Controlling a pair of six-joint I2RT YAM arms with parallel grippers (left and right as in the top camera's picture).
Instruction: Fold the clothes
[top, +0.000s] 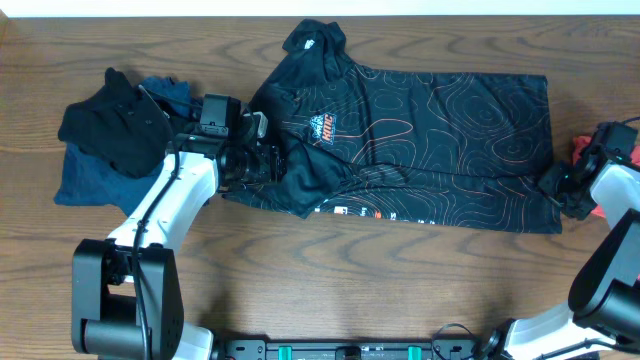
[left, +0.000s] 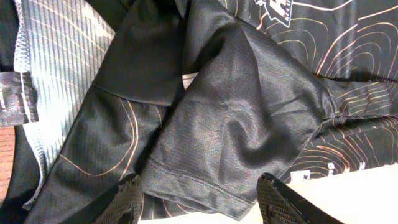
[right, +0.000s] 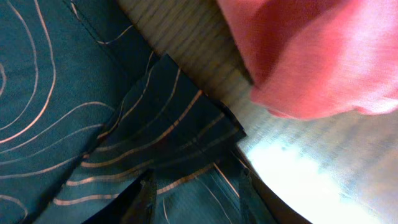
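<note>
The black jersey (top: 420, 130) with orange-pink contour lines lies spread flat across the table, collar at the left side. Its left sleeve is folded in over the body. My left gripper (top: 265, 160) is at that sleeve. In the left wrist view its fingers (left: 202, 202) are wide apart, with the sleeve hem (left: 205, 186) lying between them. My right gripper (top: 553, 186) is at the jersey's near right hem corner. In the right wrist view its fingers (right: 198, 199) are apart, over the corner fabric (right: 168, 118).
A pile of dark clothes (top: 110, 135), black over navy, lies at the left beside the left arm. A pink-red garment (top: 584, 150) lies at the right edge, close to the right gripper, and fills the upper right of the right wrist view (right: 323, 56).
</note>
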